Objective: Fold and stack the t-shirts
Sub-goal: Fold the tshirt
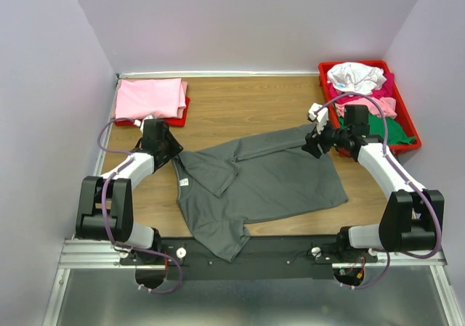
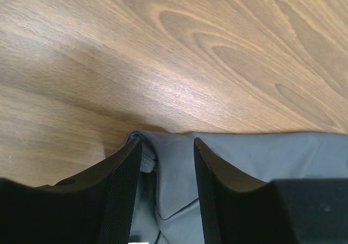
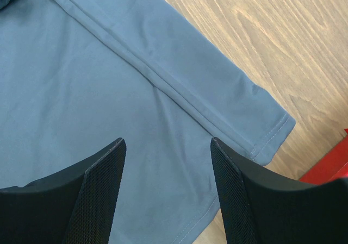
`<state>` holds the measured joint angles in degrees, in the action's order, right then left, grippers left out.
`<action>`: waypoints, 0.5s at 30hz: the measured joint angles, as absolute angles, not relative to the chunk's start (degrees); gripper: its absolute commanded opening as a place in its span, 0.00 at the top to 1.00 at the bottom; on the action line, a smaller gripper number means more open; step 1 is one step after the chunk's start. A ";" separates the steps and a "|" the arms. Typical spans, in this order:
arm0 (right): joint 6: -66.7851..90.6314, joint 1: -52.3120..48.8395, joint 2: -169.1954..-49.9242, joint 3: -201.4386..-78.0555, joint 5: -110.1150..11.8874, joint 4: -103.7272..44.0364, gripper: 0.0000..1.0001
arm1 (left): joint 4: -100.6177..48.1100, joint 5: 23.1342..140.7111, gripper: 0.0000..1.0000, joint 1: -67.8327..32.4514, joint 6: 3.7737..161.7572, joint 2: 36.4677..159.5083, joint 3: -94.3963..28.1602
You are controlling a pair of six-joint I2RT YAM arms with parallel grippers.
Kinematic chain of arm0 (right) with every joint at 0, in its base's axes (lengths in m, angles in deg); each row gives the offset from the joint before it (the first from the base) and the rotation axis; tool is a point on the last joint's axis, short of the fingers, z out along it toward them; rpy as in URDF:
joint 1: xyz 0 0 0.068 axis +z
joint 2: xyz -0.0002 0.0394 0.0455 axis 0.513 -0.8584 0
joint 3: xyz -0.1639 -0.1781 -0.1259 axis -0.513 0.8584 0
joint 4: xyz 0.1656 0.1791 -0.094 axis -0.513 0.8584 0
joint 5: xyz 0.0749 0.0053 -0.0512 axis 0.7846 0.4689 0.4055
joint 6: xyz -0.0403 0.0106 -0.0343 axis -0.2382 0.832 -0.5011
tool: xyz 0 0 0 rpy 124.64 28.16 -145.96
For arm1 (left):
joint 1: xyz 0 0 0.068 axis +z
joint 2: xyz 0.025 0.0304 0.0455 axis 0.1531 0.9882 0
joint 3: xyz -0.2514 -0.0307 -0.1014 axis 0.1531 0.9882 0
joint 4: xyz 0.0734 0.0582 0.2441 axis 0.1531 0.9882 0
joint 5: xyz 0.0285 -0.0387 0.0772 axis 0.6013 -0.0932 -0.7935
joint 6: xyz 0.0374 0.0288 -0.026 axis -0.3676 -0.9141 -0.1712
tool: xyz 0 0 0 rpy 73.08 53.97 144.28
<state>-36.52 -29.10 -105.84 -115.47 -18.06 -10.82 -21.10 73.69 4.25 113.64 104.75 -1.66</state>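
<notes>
At the left gripper (image 2: 166, 143): jaws half-width, set down astride a raised fold at the shoulder edge of the grey shirt (image 2: 261, 162); cannot tell whether pinched or only straddled. At the right gripper (image 3: 167, 142): jaws wide, nothing held, hovering over flat cloth just inside the shirt's far hem corner.

Outward from there: grey shirt spread across the middle of the table (image 1: 247, 104), collar end to the left, hem to the right, one sleeve already turned in. Beyond the left arm, folded pink shirts (image 1: 149, 97) stacked on a red tray (image 1: 185, 117). Beside the right arm, a loose heap (image 1: 360, 79) of white, pink and green shirts in a second tray (image 1: 412, 136).

Judged step: taking hold of the far long edge, shoulder and hem, for a lengthwise fold. Calls next for a firm pinch on the left, a short drop and close on the hem corner on the right, then a level lift by both and a carry toward the near edge, cloth kept taut between them.

Only from above: the whole layout, the stack, the heap. Only from the left wrist: the fold between the fingers, hidden under the arm from above. Only from the right wrist: hem stitching and the open gap over it.
</notes>
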 measured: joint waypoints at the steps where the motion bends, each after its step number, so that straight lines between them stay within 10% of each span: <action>1: -36.52 -29.10 -105.84 -115.47 -18.06 -10.80 0.29 | -21.25 73.78 0.49 4.25 113.60 105.08 -1.66; 15: -36.52 -29.10 -106.61 -115.47 -18.06 -10.76 0.29 | -22.65 75.22 0.82 4.25 112.62 107.55 -1.66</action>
